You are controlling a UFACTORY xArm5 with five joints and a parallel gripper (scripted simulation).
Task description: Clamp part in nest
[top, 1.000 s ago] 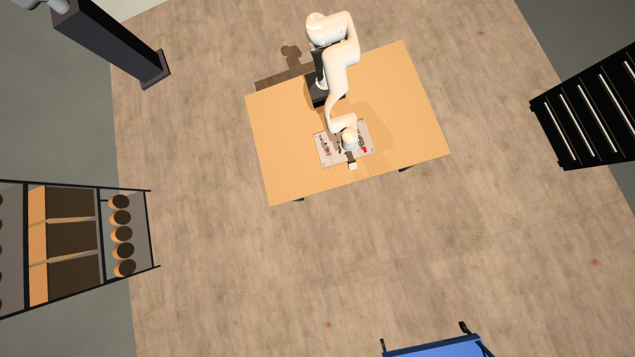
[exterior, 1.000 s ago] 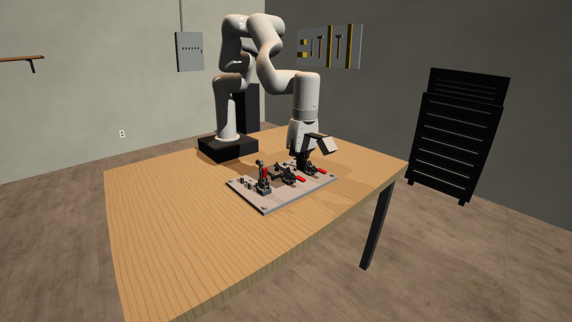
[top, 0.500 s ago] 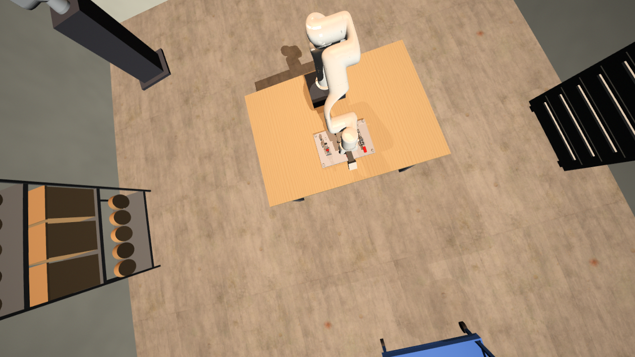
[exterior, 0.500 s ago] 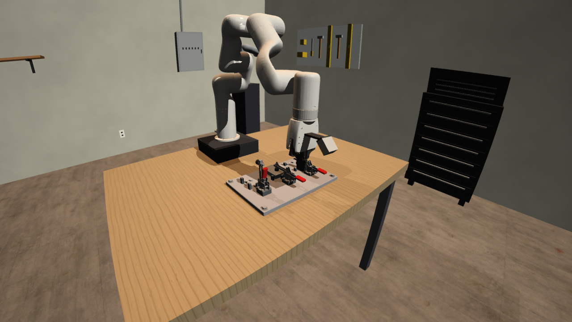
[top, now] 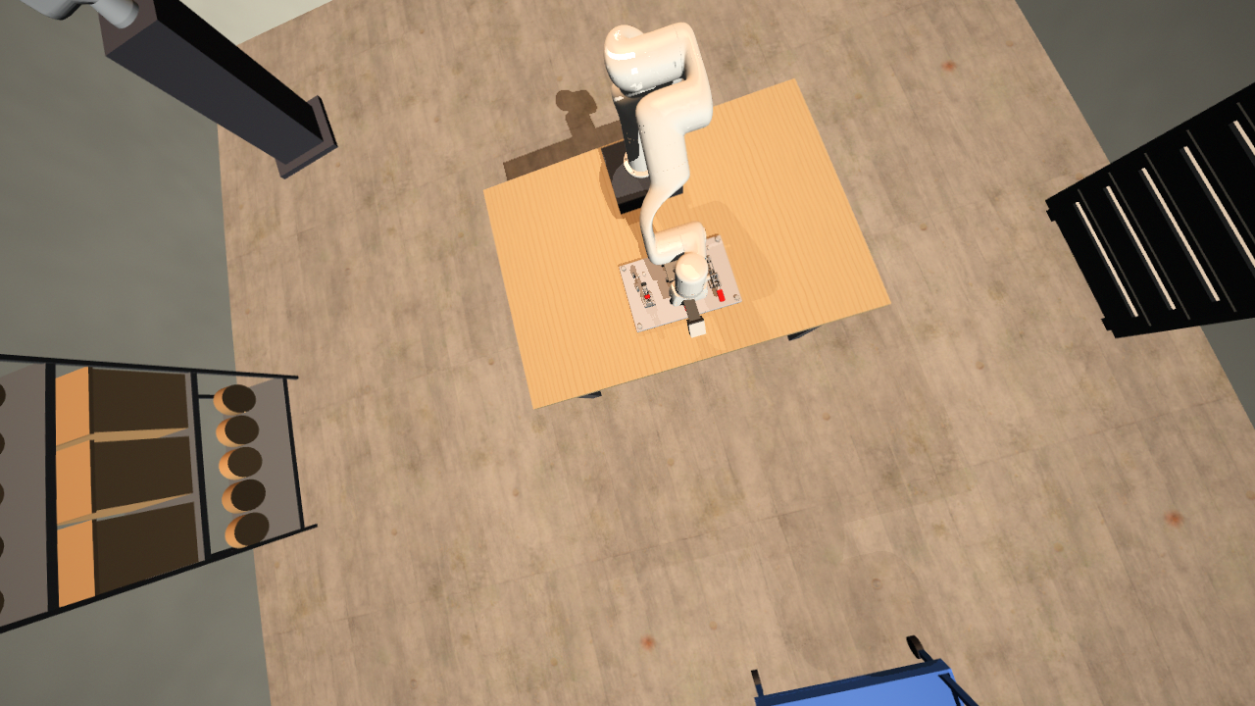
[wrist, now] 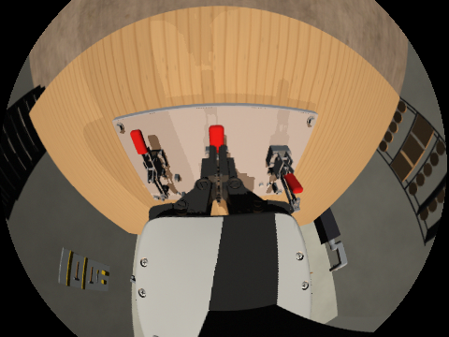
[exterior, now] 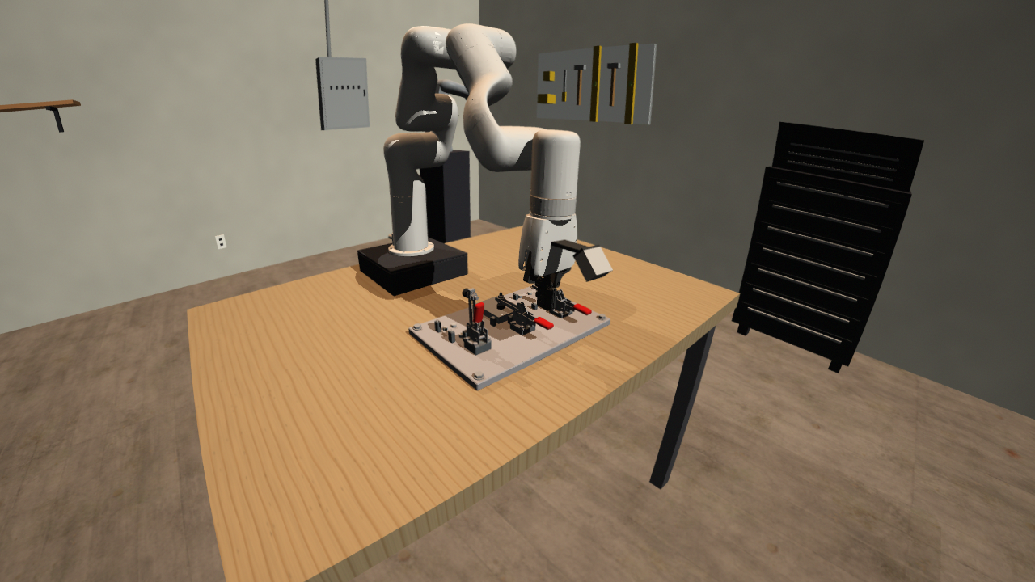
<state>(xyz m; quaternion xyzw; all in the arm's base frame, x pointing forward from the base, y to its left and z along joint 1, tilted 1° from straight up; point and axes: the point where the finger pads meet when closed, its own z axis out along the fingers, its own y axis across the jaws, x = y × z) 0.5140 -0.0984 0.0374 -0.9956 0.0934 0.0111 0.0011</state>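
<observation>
Exterior view, left to right, by the plate: the base stands behind it. At its left end, the left clamp has bar and handle raised. The middle clamp and the right clamp have handles low; I can't tell if either is locked. Over the plate's right half, the claw is narrow, seemingly on nothing; contact can't be told. The part can't be made out; the arm may hide it. The step looks like clamp work with closed fingers. Next calls for a lift clear of the neighbouring clamps, then finding the part and matching its nest.

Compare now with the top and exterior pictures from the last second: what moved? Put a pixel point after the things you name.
Nothing visibly changed. The arm (top: 662, 140) (exterior: 488, 79), the shut gripper (exterior: 547, 302) (wrist: 217, 155) and the three red clamp handles (top: 720, 295) (exterior: 544, 323) (wrist: 216, 136) match; no grasp or release shows. The wrist view has no earlier picture.
</observation>
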